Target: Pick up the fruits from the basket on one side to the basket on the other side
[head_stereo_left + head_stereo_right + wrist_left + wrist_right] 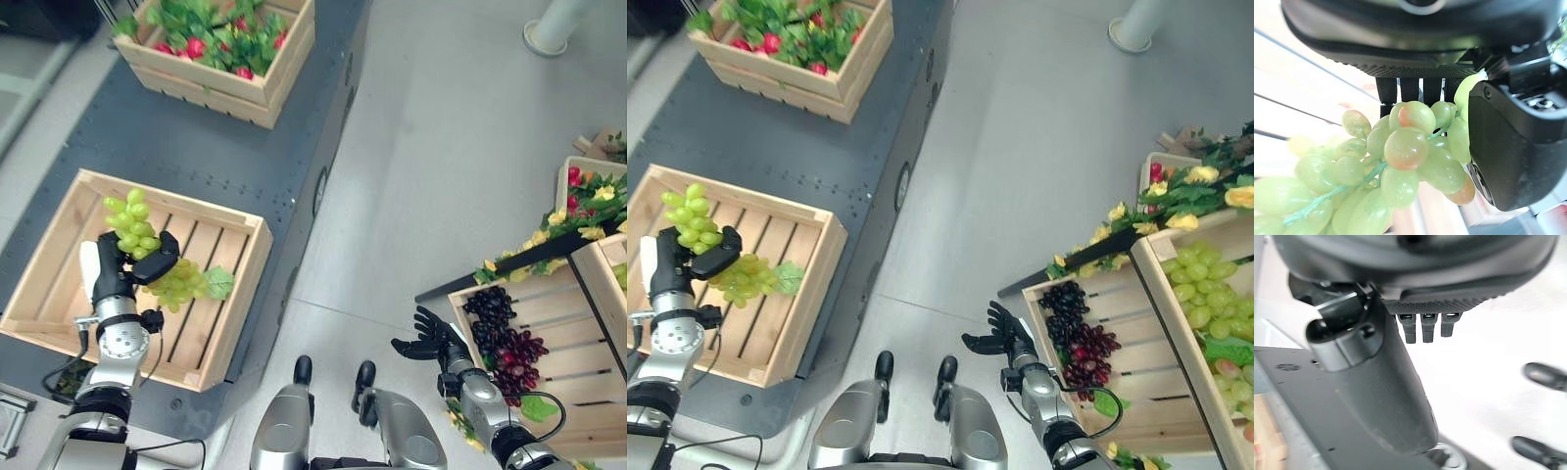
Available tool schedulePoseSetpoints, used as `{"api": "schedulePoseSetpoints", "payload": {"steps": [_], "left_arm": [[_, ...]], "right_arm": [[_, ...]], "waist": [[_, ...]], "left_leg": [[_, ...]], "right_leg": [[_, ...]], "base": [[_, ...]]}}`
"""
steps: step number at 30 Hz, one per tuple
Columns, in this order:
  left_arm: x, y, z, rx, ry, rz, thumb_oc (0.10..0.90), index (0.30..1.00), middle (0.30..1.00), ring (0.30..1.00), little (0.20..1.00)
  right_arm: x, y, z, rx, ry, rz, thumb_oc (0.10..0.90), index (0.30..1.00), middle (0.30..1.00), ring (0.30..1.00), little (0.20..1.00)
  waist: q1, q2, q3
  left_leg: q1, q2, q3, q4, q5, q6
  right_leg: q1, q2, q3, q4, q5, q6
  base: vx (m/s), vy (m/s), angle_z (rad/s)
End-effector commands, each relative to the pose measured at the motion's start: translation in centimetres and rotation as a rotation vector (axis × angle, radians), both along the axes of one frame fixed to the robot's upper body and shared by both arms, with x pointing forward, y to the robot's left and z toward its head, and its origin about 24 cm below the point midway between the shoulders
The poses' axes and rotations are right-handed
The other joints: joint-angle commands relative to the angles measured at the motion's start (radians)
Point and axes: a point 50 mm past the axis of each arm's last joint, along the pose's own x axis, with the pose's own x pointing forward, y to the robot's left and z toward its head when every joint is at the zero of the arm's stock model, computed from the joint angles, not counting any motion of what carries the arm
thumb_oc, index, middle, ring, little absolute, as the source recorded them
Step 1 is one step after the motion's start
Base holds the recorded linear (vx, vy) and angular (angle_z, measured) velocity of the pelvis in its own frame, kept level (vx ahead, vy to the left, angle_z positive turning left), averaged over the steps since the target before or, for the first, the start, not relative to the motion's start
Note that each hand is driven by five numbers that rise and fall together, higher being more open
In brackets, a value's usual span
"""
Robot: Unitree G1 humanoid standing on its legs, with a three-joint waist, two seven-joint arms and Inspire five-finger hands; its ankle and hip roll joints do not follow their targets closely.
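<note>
Left hand gripping green grapes over crate, right hand spread beside dark grapes

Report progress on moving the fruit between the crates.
Done: nothing rests in the left crate apart from what the hand holds. In hand: the left hand grips a green grape bunch over that crate's slats. Left: set it down beside the dark grapes lying in the right crate. The right hand hangs open beside it.

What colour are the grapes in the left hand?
Green grapes, some blushed orange; clearest in the left wrist view.
</note>
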Motion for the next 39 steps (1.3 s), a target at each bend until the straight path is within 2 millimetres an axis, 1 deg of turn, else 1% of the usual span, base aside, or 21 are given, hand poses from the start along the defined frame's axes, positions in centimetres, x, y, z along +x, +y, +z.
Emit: {"api": "schedulePoseSetpoints", "payload": {"steps": [1, 2, 7, 8, 11, 13, 14, 16, 18, 20, 21, 23, 26, 27, 28, 29, 31, 33, 35, 37, 39], "left_arm": [[-0.3, 1.0, 4.0, -0.079, -0.323, 0.019, 0.4, 0.3, 0.3, 0.3, 0.3], [-0.6, 0.6, 3.5, -0.121, -0.342, 0.01, 0.4, 0.3, 0.3, 0.3, 0.3], [-0.7, -0.5, 3.8, -0.115, -0.375, -0.056, 0.4, 0.3, 0.3, 0.3, 0.3], [-0.5, -0.9, 4.7, -0.101, -0.401, -0.1, 0.4, 0.3, 0.3, 0.3, 0.3], [-0.1, -2.3, 6.8, -0.003, -0.444, -0.206, 0.4, 0.3, 0.3, 0.3, 0.3], [-0.1, -3.3, 7.7, 0.037, -0.458, -0.26, 0.4, 0.3, 0.3, 0.3, 0.3], [-0.2, -3.4, 7.8, 0.046, -0.459, -0.266, 0.4, 0.3, 0.3, 0.3, 0.3], [-0.6, -4.8, 9.7, 0.181, -0.48, -0.353, 0.4, 0.3, 0.3, 0.3, 0.3], [-0.7, -5.4, 10.8, 0.196, -0.502, -0.398, 0.4, 0.3, 0.3, 0.3, 0.3], [-0.6, -5.8, 11.4, 0.141, -0.521, -0.455, 0.4, 0.3, 0.3, 0.3, 0.3], [-0.2, -6.4, 11.5, 0.045, -0.514, -0.521, 0.4, 0.3, 0.3, 0.3, 0.3], [0.0, -8.0, 11.5, -0.106, -0.533, -0.643, 0.4, 0.3, 0.3, 0.3, 0.3], [0.6, -10.3, 12.3, -0.176, -0.565, -0.768, 0.4, 0.3, 0.3, 0.3, 0.3], [0.7, -10.8, 12.6, -0.177, -0.574, -0.795, 0.4, 0.3, 0.3, 0.3, 0.3], [0.7, -11.0, 12.7, -0.173, -0.578, -0.807, 0.4, 0.3, 0.3, 0.3, 0.3], [1.1, -11.6, 13.5, -0.135, -0.588, -0.836, 0.4, 0.3, 0.3, 0.3, 0.3], [1.6, -11.7, 14.5, -0.094, -0.59, -0.857, 0.4, 0.3, 0.3, 0.3, 0.3], [2.1, -11.6, 15.4, -0.112, -0.593, -0.879, 0.4, 0.3, 0.3, 0.3, 0.3], [2.5, -11.8, 15.8, -0.141, -0.599, -0.897, 0.4, 0.3, 0.3, 0.3, 0.3], [2.9, -12.6, 16.0, -0.172, -0.606, -0.934, 0.4, 0.3, 0.3, 0.3, 0.3], [3.6, -14.0, 16.8, -0.165, -0.618, -0.969, 0.4, 0.3, 0.3, 0.3, 0.3]], "right_arm": [[-1.3, -1.9, -0.3, 0.012, -0.009, -0.062, 0.8, 0.9, 0.9, 0.9, 0.9], [-1.9, -2.0, -0.7, 0.036, 0.012, -0.102, 0.8, 0.9, 0.9, 0.9, 0.9], [-1.7, -1.9, -0.5, 0.098, -0.01, -0.147, 0.8, 0.9, 0.9, 0.9, 0.9], [-1.3, -1.6, -0.1, 0.108, -0.038, -0.146, 0.8, 0.9, 0.9, 0.9, 0.9], [-0.3, -0.6, 1.1, 0.154, -0.1, -0.126, 0.8, 0.9, 0.9, 0.9, 0.9], [0.2, 0.2, 2.1, 0.171, -0.14, -0.089, 0.8, 0.9, 0.9, 0.9, 0.9], [0.2, 0.3, 2.2, 0.169, -0.146, -0.082, 0.8, 0.9, 0.9, 0.9, 0.9], [0.6, 1.1, 4.2, 0.113, -0.24, -0.037, 0.8, 0.9, 0.9, 0.9, 0.9], [0.9, 1.2, 5.3, 0.117, -0.284, -0.018, 0.8, 0.9, 0.9, 0.9, 0.9], [1.4, 1.4, 6.5, 0.133, -0.337, 0.01, 0.8, 0.9, 0.9, 0.9, 0.9], [1.9, 1.8, 7.3, 0.134, -0.377, 0.031, 0.8, 0.9, 0.9, 0.9, 0.9], [2.6, 2.5, 9.1, 0.141, -0.45, 0.07, 0.8, 0.9, 0.9, 0.9, 0.9], [4.1, 3.1, 11.8, 0.154, -0.546, 0.127, 0.8, 0.9, 0.9, 0.9, 0.9], [4.5, 3.3, 12.8, 0.149, -0.577, 0.143, 0.8, 0.9, 0.9, 0.9, 0.9], [4.7, 3.3, 13.1, 0.142, -0.591, 0.148, 0.8, 0.9, 0.9, 0.9, 0.9], [5.5, 3.5, 14.6, 0.117, -0.629, 0.17, 0.8, 0.9, 0.9, 0.9, 0.9], [6.3, 3.5, 16.3, 0.108, -0.66, 0.209, 0.8, 0.9, 0.9, 0.9, 0.9], [6.8, 3.7, 18.0, 0.123, -0.675, 0.256, 0.8, 0.9, 0.9, 0.9, 0.9], [7.3, 3.8, 19.0, 0.154, -0.686, 0.279, 0.8, 0.9, 0.9, 0.9, 0.9], [7.8, 4.2, 19.9, 0.177, -0.698, 0.299, 0.8, 0.9, 0.9, 0.9, 0.9], [8.9, 5.2, 21.6, 0.19, -0.71, 0.324, 0.8, 0.9, 0.9, 0.9, 0.9]], "waist": [[-0.001, 0.045, -0.208], [0.0, 0.052, -0.244], [0.0, 0.064, -0.29], [-0.001, 0.067, -0.302], [-0.007, 0.069, -0.321], [-0.017, 0.07, -0.326], [-0.018, 0.07, -0.327], [-0.035, 0.068, -0.336], [-0.042, 0.068, -0.343], [-0.047, 0.069, -0.351], [-0.049, 0.069, -0.356], [-0.054, 0.069, -0.36], [-0.057, 0.068, -0.365], [-0.059, 0.066, -0.367], [-0.059, 0.065, -0.368], [-0.062, 0.062, -0.373], [-0.068, 0.058, -0.381], [-0.077, 0.053, -0.391], [-0.082, 0.049, -0.393], [-0.085, 0.045, -0.394], [-0.086, 0.042, -0.393]], "left_leg": [[0.011, -0.083, -0.064, -0.076, 0.0, 0.026], [0.036, -0.081, -0.068, -0.114, 0.014, 0.023], [0.076, -0.081, -0.078, -0.185, 0.042, 0.018], [0.076, -0.085, -0.086, -0.193, 0.043, 0.016], [0.073, -0.091, -0.096, -0.193, 0.04, 0.018], [0.076, -0.088, -0.088, -0.193, 0.038, 0.019], [0.077, -0.087, -0.087, -0.193, 0.037, 0.019], [0.082, -0.079, -0.069, -0.193, 0.034, 0.015], [0.082, -0.075, -0.063, -0.193, 0.032, 0.013], [0.083, -0.07, -0.057, -0.193, 0.032, 0.011], [0.083, -0.066, -0.054, -0.193, 0.031, 0.009], [0.084, -0.059, -0.046, -0.193, 0.03, 0.008], [0.087, -0.051, -0.043, -0.193, 0.03, 0.004], [0.088, -0.048, -0.041, -0.193, 0.03, 0.002], [0.088, -0.047, -0.04, -0.193, 0.03, 0.001], [0.089, -0.043, -0.037, -0.193, 0.031, -0.003], [0.092, -0.039, -0.033, -0.193, 0.031, -0.006], [0.096, -0.033, -0.021, -0.193, 0.03, -0.008], [0.097, -0.03, -0.015, -0.193, 0.031, -0.009], [0.1, -0.028, -0.01, -0.193, 0.03, -0.01], [0.104, -0.028, -0.012, -0.193, 0.029, -0.013]], "right_leg": [[0.029, -0.015, 0.01, -0.036, 0.025, -0.007], [0.051, -0.015, 0.009, -0.07, 0.043, -0.002], [0.088, -0.01, 0.016, -0.141, 0.081, 0.004], [0.097, -0.006, 0.018, -0.17, 0.097, 0.006], [0.104, -0.001, 0.028, -0.198, 0.109, 0.006], [0.102, 0.002, 0.033, -0.192, 0.106, 0.005], [0.102, 0.002, 0.033, -0.191, 0.105, 0.005], [0.111, 0.007, 0.033, -0.201, 0.105, 0.002], [0.111, 0.009, 0.032, -0.201, 0.102, 0.002], [0.113, 0.011, 0.033, -0.201, 0.099, 0.001], [0.113, 0.012, 0.034, -0.201, 0.098, 0.0], [0.115, 0.014, 0.035, -0.201, 0.095, -0.002], [0.119, 0.017, 0.036, -0.201, 0.091, -0.006], [0.12, 0.018, 0.037, -0.201, 0.09, -0.007], [0.121, 0.018, 0.037, -0.201, 0.09, -0.007], [0.123, 0.021, 0.037, -0.201, 0.088, -0.009], [0.126, 0.024, 0.04, -0.201, 0.085, -0.01], [0.128, 0.028, 0.048, -0.201, 0.082, -0.013], [0.127, 0.031, 0.055, -0.201, 0.081, -0.016], [0.129, 0.034, 0.06, -0.201, 0.08, -0.02], [0.133, 0.037, 0.065, -0.201, 0.078, -0.024]], "base": [[0.14, -0.117, 0.01], [0.11, -0.067, 0.02], [0.06, -0.081, 0.02], [0.02, -0.093, 0.02], [0.02, -0.07, 0.12], [0.04, -0.025, 0.07], [0.06, -0.03, 0.0], [0.07, -0.042, 0.0], [0.05, -0.031, -0.01], [0.06, -0.029, -0.04], [0.05, -0.032, -0.05], [0.03, -0.036, -0.05], [0.01, -0.049, -0.13], [-0.01, -0.055, -0.15], [-0.01, -0.071, -0.08], [0.0, -0.069, -0.02], [0.01, -0.088, -0.04], [0.01, -0.098, -0.03], [0.0, -0.083, -0.04], [-0.02, -0.087, -0.1], [-0.04, -0.086, -0.1]]}}
